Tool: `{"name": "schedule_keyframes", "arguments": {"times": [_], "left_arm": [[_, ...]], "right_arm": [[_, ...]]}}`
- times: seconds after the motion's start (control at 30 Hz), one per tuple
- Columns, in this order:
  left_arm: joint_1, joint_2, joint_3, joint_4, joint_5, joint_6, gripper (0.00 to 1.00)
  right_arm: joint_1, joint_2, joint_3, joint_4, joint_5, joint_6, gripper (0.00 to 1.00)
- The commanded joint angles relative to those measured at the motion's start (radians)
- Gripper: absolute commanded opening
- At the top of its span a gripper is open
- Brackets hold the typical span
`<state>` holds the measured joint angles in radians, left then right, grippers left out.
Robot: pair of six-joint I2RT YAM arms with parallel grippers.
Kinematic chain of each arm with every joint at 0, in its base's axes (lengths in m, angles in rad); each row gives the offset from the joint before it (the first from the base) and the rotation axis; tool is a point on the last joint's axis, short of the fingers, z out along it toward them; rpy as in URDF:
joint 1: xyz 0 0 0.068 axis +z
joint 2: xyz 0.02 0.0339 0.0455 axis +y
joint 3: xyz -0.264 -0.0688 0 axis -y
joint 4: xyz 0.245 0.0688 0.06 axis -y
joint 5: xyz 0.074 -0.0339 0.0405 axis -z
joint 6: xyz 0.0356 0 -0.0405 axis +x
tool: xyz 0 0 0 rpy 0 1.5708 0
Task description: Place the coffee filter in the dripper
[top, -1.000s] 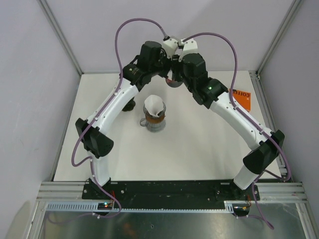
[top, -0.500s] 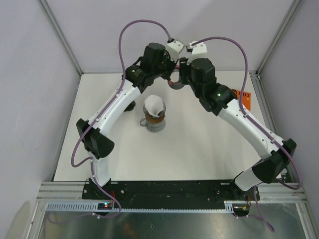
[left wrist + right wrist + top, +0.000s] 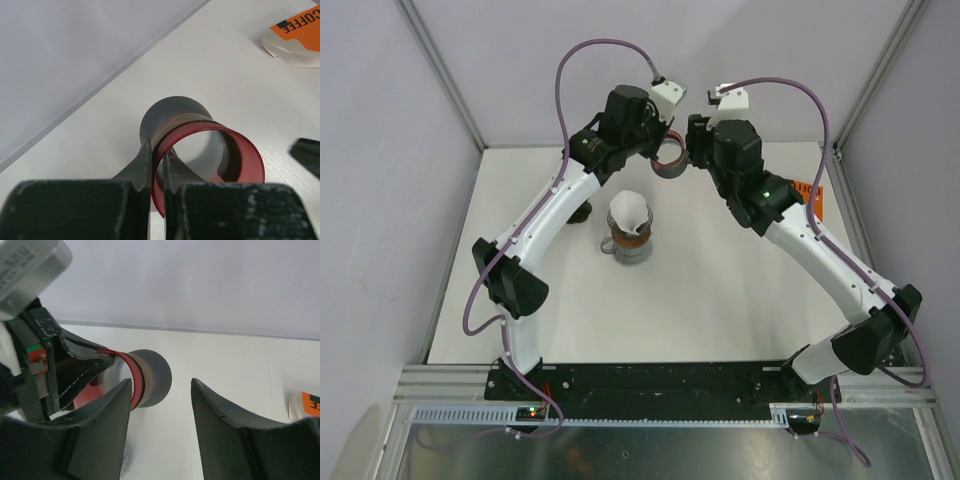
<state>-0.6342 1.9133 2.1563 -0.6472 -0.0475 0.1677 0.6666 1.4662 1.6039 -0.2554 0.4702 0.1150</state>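
Note:
A white paper coffee filter (image 3: 629, 211) sits in the dripper (image 3: 626, 243) on the table, left of centre in the top view. Neither shows in the wrist views. My left gripper (image 3: 663, 152) is at the back of the table, shut on the rim of a red and grey cup (image 3: 671, 162). In the left wrist view its gripper (image 3: 157, 147) pinches the cup's red wall (image 3: 248, 161), one finger inside and one outside. My right gripper (image 3: 692, 150) is open and empty just right of the cup. In the right wrist view that gripper (image 3: 160, 382) faces the cup's grey end (image 3: 154, 375).
An orange coffee bag (image 3: 808, 198) lies at the back right of the table; it also shows in the left wrist view (image 3: 297, 30) and the right wrist view (image 3: 310, 402). A small dark object (image 3: 582, 212) lies under the left arm. The back wall is close behind both grippers.
My right gripper has drawn back to the right, away from the cup. The left gripper keeps hold of the cup. The filter and dripper have not moved.

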Motion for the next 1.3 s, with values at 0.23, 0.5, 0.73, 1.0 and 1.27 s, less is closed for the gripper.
{"name": "schedule_keyframes", "arguments": {"times": [0.23,0.5,0.73,1.0,1.27], "left_arm": [[0.000,-0.058,0.033,0.055,0.022,0.005,0.00],[0.000,-0.071,0.029,0.055,0.039,-0.003,0.00],[-0.001,-0.073,0.005,0.055,0.082,-0.016,0.00],[-0.017,-0.030,-0.010,0.056,0.151,-0.046,0.21],[-0.019,-0.002,0.051,0.055,0.133,-0.047,0.72]], "right_arm": [[-0.038,0.118,0.055,0.072,-0.091,0.046,0.54],[-0.063,0.172,0.070,0.045,-0.089,0.060,0.35],[-0.094,0.178,0.049,0.021,-0.067,0.066,0.01],[-0.124,0.115,-0.064,0.005,-0.024,0.042,0.00],[-0.216,0.014,-0.213,-0.024,-0.056,0.059,0.00]]}}
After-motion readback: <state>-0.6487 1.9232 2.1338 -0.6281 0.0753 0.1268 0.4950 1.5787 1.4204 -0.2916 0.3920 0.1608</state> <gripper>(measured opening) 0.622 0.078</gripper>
